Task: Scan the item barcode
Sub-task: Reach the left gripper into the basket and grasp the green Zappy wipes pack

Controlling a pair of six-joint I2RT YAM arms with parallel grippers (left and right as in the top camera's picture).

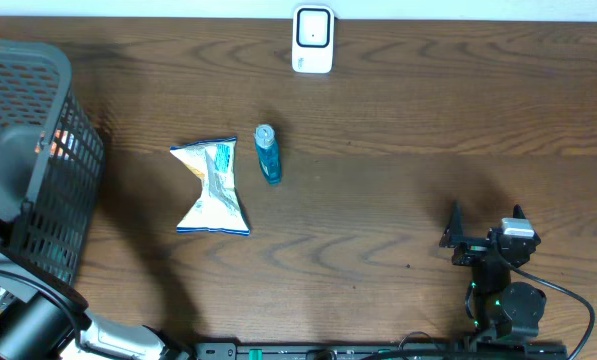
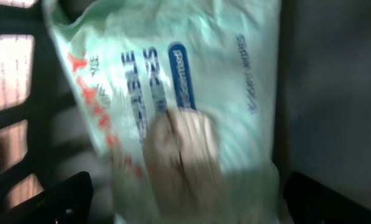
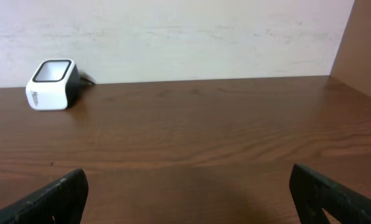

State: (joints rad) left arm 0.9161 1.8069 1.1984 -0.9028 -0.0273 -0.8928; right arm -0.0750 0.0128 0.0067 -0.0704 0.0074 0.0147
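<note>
The white barcode scanner [image 1: 312,40] stands at the table's far edge; in the right wrist view the scanner [image 3: 51,84] is far off to the left. My left arm reaches into the dark mesh basket [image 1: 73,200]. There my left gripper [image 2: 188,199] is open, its fingers either side of a pale green wipes pack [image 2: 173,81] lying in the basket; the view is blurred. A white and blue snack bag [image 1: 211,187] and a small blue bottle [image 1: 268,154] lie mid-table. My right gripper [image 1: 486,222] hovers open at the near right, holding nothing [image 3: 188,193].
The basket's mesh walls [image 2: 11,93] close in on the left gripper. A pale wall [image 3: 173,37] rises behind the table. Bare wood lies between the right gripper and the scanner.
</note>
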